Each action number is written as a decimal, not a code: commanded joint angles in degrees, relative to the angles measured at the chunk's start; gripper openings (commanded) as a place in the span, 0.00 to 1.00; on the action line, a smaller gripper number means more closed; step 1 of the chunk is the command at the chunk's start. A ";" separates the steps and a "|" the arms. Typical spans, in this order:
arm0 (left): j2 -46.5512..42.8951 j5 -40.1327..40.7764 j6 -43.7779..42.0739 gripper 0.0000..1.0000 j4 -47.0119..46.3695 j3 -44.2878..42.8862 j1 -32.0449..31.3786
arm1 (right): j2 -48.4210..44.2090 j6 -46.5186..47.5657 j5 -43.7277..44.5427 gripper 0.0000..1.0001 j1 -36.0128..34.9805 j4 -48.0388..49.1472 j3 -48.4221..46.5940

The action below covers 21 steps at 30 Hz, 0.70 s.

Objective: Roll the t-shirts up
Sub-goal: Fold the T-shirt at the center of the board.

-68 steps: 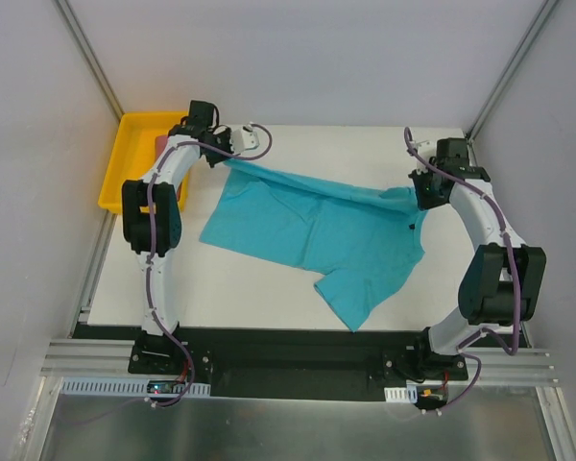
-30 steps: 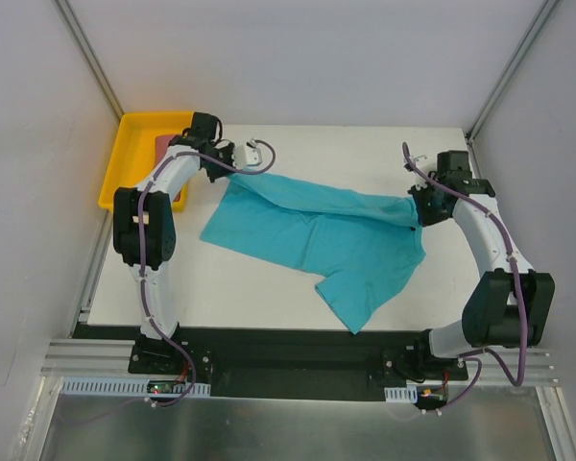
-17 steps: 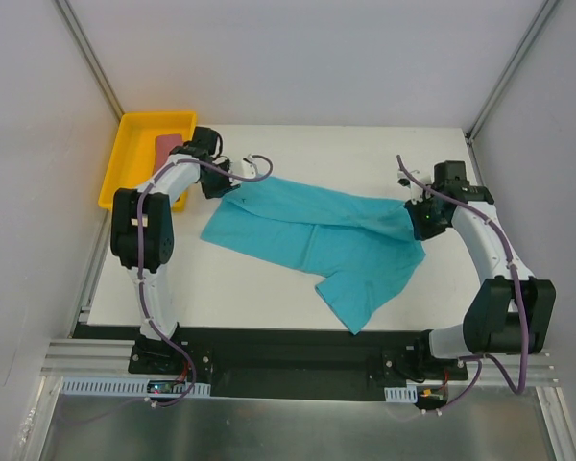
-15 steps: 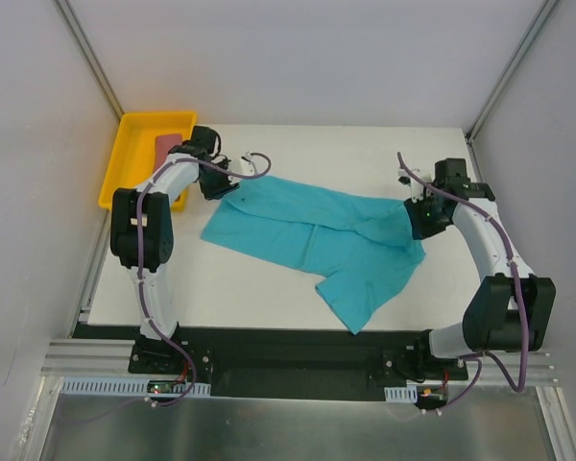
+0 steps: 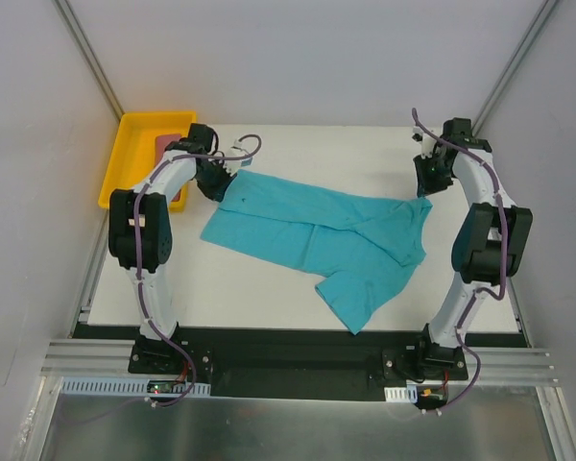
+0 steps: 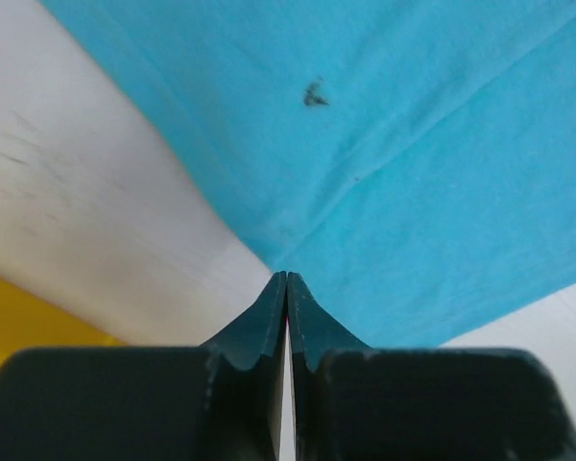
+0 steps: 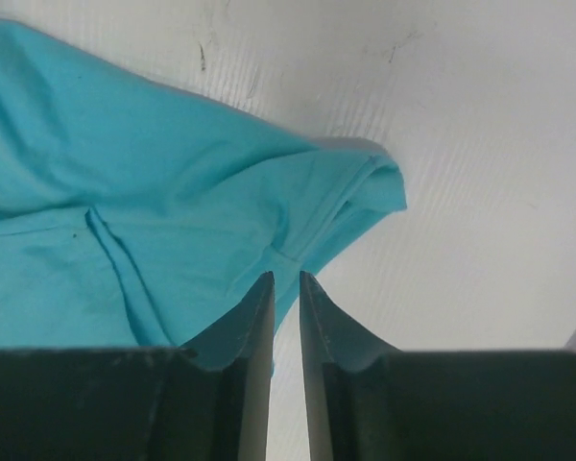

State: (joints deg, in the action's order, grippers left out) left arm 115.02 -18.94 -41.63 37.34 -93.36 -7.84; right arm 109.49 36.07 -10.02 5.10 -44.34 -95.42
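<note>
Our left gripper (image 6: 286,279) is clenched at the teal shirt (image 5: 307,226) corner — our right gripper (image 7: 285,279), slightly parted, holds nothing near another corner.

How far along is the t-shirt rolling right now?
Done: the teal t-shirt lies with its far side folded over, no roll started. In hand: the left gripper is shut at its far-left corner; the right gripper is open, holding nothing. Left: rolling it, then the pink t-shirt in the yellow tray.
</note>
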 commanded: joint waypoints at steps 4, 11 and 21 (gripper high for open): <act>-0.42 3.54 7.17 0.00 5.11 5.91 0.10 | 8.62 1.19 2.20 0.20 -0.09 -0.31 -6.53; 2.40 8.12 8.40 0.00 5.11 8.72 0.54 | 15.12 2.51 4.13 0.13 0.08 -0.74 -11.54; 0.91 8.04 11.56 0.00 5.81 13.47 0.63 | 27.69 5.23 7.38 0.01 -0.09 -6.02 -26.74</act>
State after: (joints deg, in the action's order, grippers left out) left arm 116.03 -11.55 -32.93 39.81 -83.68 -7.77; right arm 133.88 39.86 -5.02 5.10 -46.76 -116.03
